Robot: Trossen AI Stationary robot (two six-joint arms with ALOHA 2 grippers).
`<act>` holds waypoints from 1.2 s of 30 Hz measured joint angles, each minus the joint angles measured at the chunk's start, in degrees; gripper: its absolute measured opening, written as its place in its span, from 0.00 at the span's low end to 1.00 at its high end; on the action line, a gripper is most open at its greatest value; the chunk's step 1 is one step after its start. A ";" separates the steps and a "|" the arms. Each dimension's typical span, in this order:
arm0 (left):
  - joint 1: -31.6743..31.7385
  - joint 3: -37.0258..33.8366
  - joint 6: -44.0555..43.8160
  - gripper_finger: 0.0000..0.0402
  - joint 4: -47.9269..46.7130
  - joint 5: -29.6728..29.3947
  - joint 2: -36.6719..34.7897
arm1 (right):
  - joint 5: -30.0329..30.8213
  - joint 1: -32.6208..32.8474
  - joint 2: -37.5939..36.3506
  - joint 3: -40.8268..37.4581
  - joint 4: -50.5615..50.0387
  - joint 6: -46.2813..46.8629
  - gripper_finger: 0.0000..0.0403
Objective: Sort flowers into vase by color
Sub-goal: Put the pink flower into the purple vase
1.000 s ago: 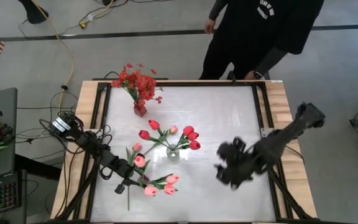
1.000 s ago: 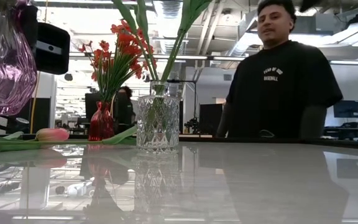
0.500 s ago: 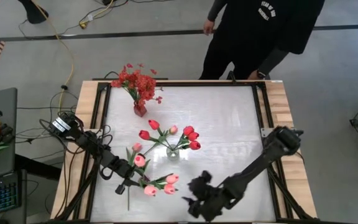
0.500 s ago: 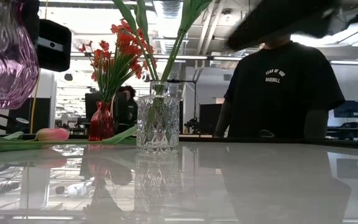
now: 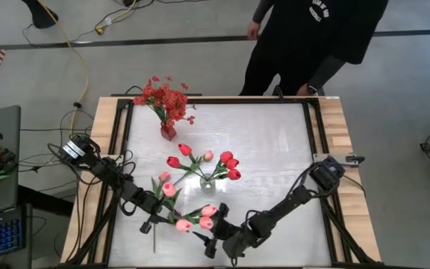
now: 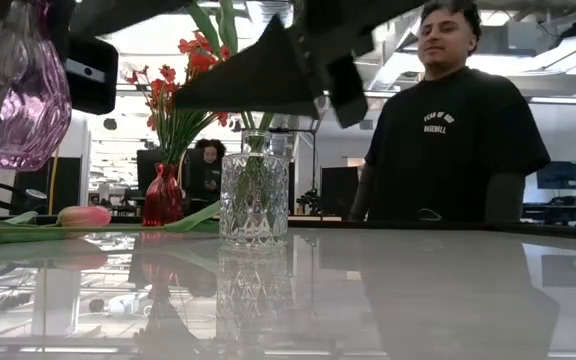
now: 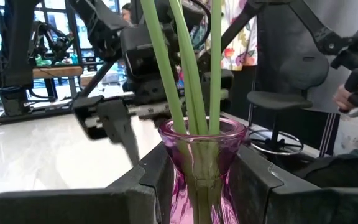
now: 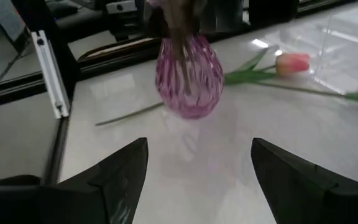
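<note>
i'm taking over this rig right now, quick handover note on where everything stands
Left end effector: shut on the pink vase, held above the table's near left, pink tulips in it.
Right end effector: open, empty, facing that vase.
Done: red blossom spray in the red vase, far left; red tulips in the clear vase, centre.
Left: one pink tulip lies on the table beside the pink vase; another lies by the clear vase.

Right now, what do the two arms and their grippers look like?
Both arms are dark, slim and multi-jointed. Left arm trails black cables and carries a white-labelled box near its base. Left gripper and right gripper each end in two broad, black, wedge-shaped fingers.
</note>
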 joint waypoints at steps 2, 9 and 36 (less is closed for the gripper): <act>0.00 0.30 -0.03 0.26 0.03 -0.05 0.00 | 0.06 -0.66 0.13 -0.04 1.03 -2.01 0.77; 0.00 1.04 0.13 0.26 -0.06 -0.13 0.00 | -1.54 -3.91 0.04 0.00 2.02 -1.81 0.77; 0.25 3.44 4.31 0.26 -0.16 -9.65 0.00 | -14.52 -8.46 0.04 0.00 9.97 -20.35 0.77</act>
